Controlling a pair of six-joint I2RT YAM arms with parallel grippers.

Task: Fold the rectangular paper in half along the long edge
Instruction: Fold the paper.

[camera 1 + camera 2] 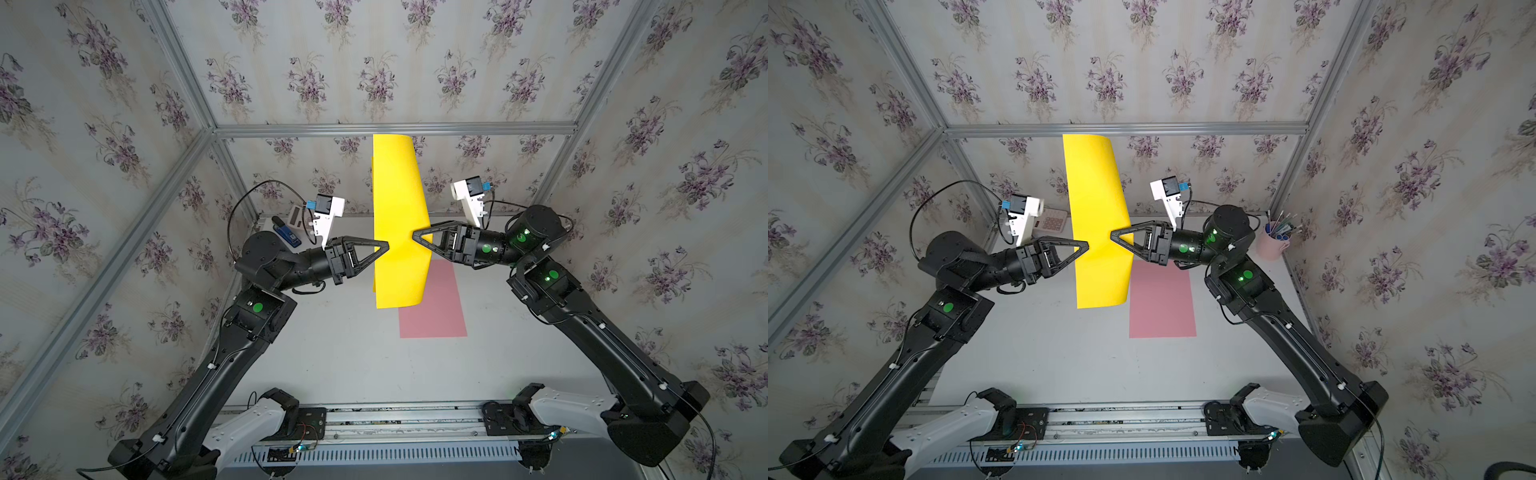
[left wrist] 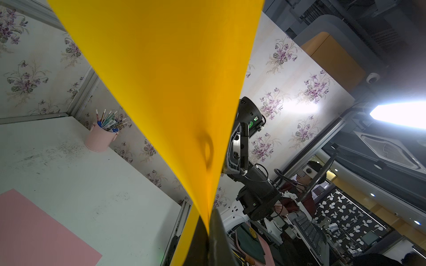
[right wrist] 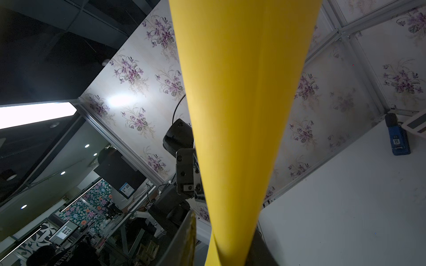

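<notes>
Your left gripper (image 1: 387, 246) is clenched on the left edge of the yellow paper (image 1: 399, 199), holding it aloft mid-scene above the table (image 1: 332, 357), over the far end of the pink sheet (image 1: 436, 316). Your right gripper (image 1: 414, 236) has its jaws parted around the right side. The paper looks loosely doubled, not creased. Laying it flat and pressing are still to do.

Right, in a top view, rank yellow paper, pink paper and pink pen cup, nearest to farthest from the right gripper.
1. Yellow paper: at the right gripper tips.
2. Pink paper: on the table below.
3. Pink pen cup: back right corner.
</notes>
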